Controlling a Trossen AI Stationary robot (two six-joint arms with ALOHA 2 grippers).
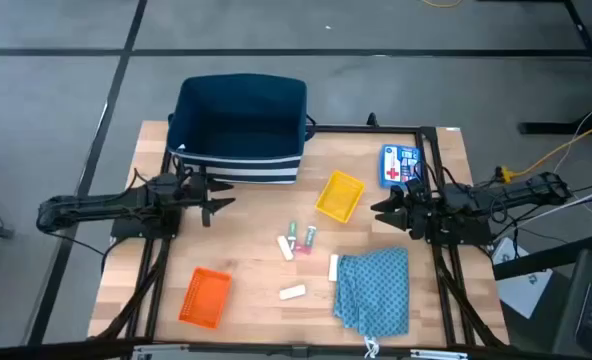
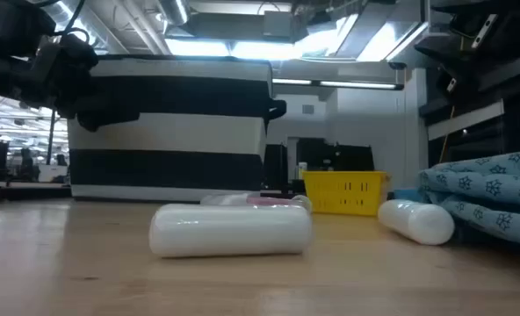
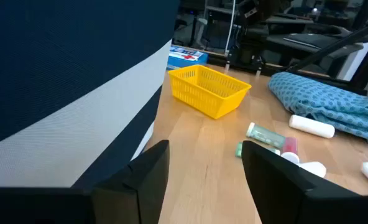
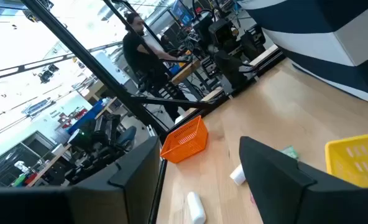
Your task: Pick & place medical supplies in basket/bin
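Three white rolls lie on the table: one (image 1: 292, 292) near the front, one (image 1: 334, 266) beside the teal-blue patterned cloth (image 1: 375, 288), one (image 1: 285, 247) by the small green and pink tubes (image 1: 302, 237). The cloth lies flat at the right front, strings (image 1: 371, 347) at the near edge. The dark blue bin (image 1: 241, 125) with white stripes stands at the far edge. My left gripper (image 1: 219, 196) hovers open near the bin's front, touching nothing. My right gripper (image 1: 382, 209) hovers open right of the yellow basket (image 1: 339, 195). In the left wrist view the tubes (image 3: 268, 138) lie ahead of the fingers.
An orange basket (image 1: 205, 296) sits at the left front, a yellow basket at centre right, and a blue first-aid box (image 1: 399, 165) at the far right. A white roll and the small green and pink tubes lie between the baskets. A person (image 4: 140, 46) stands beyond the table in the right wrist view.
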